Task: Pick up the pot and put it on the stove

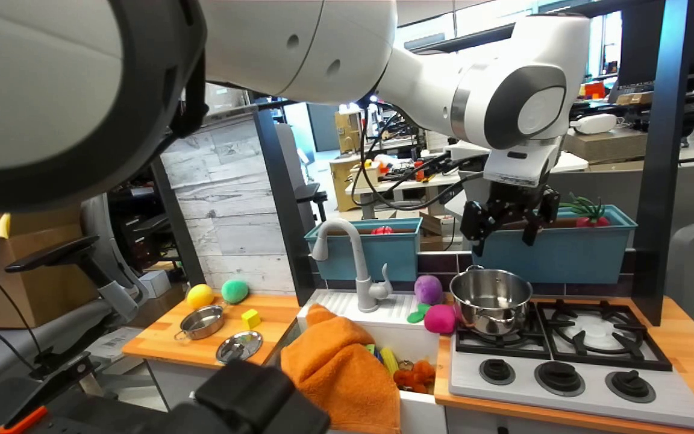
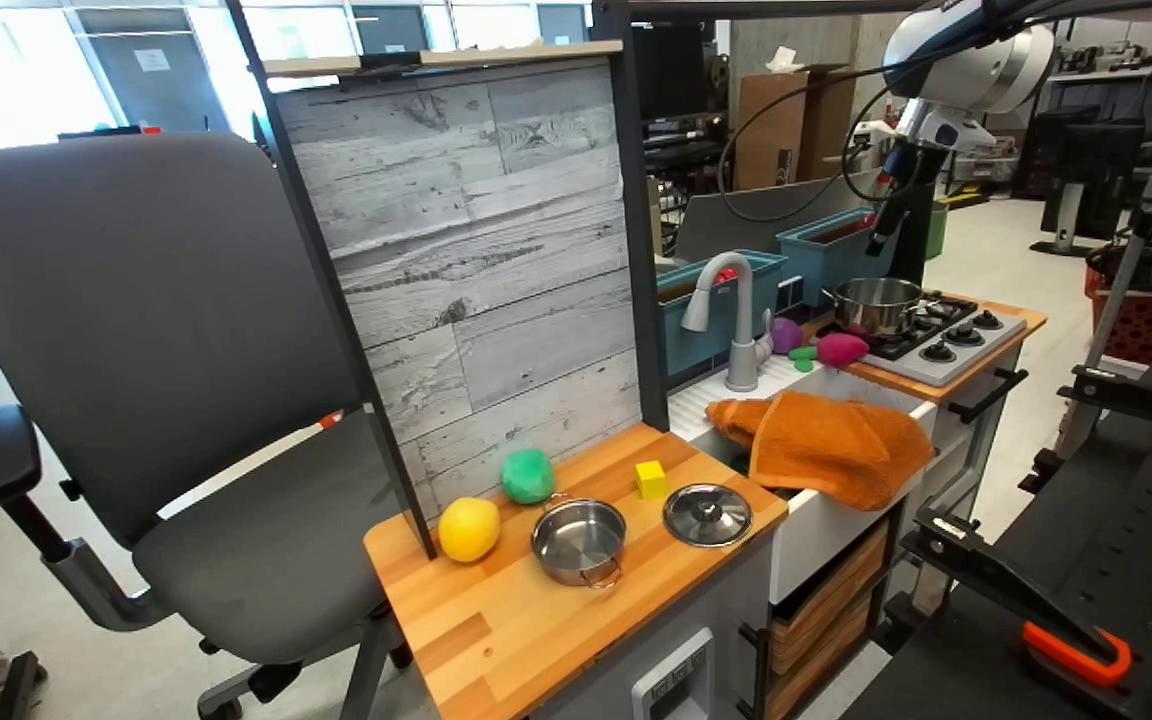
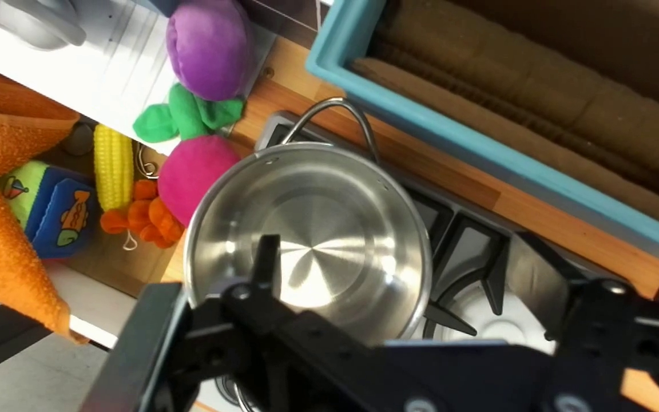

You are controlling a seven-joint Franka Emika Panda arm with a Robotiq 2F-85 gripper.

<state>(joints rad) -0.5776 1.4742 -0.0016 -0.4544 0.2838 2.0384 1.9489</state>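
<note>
Pot: upright on the stove, at the end nearer the faucet. My pincer hangs above it, jaws apart, nothing held. Placement looks done, I judge. Risk: leaving low, I could hook the loop handle by the teal bin and drag the pot against the pink plush (touching or just beside, can't tell), or clip the bin itself.

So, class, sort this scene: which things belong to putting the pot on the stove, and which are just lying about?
Belong to the job:
stove
silver pot, standing on it
claw, open above the pot

Just lying about:
shallow pan, on the wooden counter
lid, same counter
yellow cube, same counter
orange towel, draped over the sink
purple toy
pink toy
green ball
</note>
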